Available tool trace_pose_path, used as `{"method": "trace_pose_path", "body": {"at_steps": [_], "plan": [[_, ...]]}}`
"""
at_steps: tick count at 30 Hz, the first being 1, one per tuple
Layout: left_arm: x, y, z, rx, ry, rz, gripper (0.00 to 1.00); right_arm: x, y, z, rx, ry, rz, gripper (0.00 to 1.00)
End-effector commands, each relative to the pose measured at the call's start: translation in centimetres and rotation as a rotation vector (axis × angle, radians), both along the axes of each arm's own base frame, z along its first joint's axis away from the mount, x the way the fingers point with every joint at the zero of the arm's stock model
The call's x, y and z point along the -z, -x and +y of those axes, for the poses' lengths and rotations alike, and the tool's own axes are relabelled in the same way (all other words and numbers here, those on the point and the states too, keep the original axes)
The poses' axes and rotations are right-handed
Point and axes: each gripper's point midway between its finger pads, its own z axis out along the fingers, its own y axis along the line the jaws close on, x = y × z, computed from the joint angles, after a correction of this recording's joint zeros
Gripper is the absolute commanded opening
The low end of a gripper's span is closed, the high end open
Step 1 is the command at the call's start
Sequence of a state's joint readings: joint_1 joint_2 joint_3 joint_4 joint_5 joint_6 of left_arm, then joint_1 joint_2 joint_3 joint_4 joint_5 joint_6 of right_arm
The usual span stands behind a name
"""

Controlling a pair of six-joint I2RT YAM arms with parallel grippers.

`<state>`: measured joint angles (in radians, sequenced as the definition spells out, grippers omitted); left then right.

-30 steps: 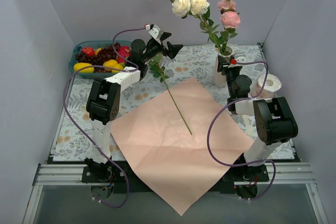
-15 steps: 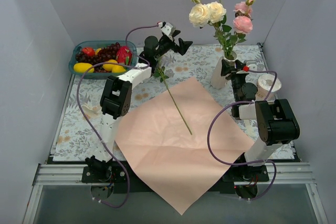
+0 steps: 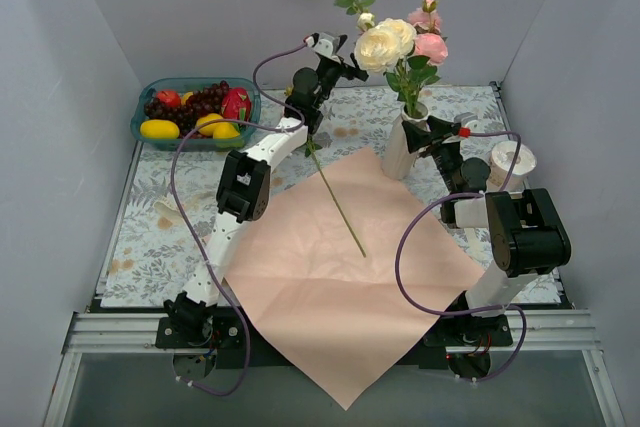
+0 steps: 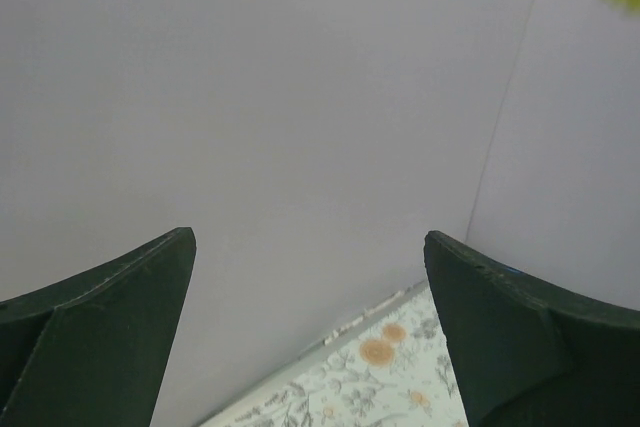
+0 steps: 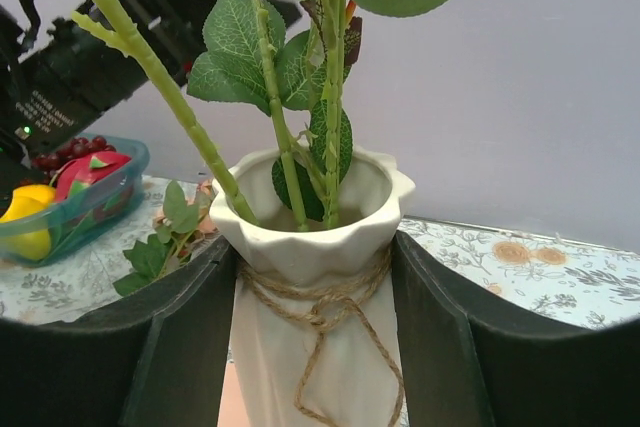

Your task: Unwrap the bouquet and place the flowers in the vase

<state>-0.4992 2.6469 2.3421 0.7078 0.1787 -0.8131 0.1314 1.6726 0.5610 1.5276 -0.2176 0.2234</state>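
At the back right of the tabletop (image 3: pixel 150 217), the right end effector (image 3: pixel 430 137) is clamping the vase (image 5: pixel 312 217) at its twine-wrapped neck, steadying it, seemingly tilted, while the flowers (image 3: pixel 388 42) are standing in it. Meanwhile the left end effector (image 4: pixel 308 247) is hanging wide apart, gripping nothing. One stem (image 3: pixel 340 205) is lying on the pink paper (image 3: pixel 330 297), waiting to go in.

Lab-type robot test booth. Plain grey panels (image 3: pixel 100 27) are enclosing the table (image 3: pixel 140 237) on three sides; left arm (image 3: pixel 240 187) and right arm (image 3: pixel 520 232) are standing bolted to a metal rail (image 3: pixel 110 330) along the table's near edge.
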Motion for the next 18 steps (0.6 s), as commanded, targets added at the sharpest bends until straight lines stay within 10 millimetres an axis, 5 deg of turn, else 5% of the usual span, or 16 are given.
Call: {"method": "trace_pose_path", "body": {"at_steps": [1,9,18], "plan": [[-8.0,2.1,0.9,-0.065,0.14,-0.213,0.98,-3.3,2.6,2.4,-0.15,-0.081,-0.14,0.01],[-13.0,5.9,0.6,-0.004,0.191,-0.379,0.98,-3.0,2.0,2.7,-0.153,-0.051,-0.11,0.01],[-13.6,10.1,-4.2,0.114,-0.007,-0.529,0.98,-3.0,1.7,2.7,-0.148,-0.033,-0.098,0.01]]}}
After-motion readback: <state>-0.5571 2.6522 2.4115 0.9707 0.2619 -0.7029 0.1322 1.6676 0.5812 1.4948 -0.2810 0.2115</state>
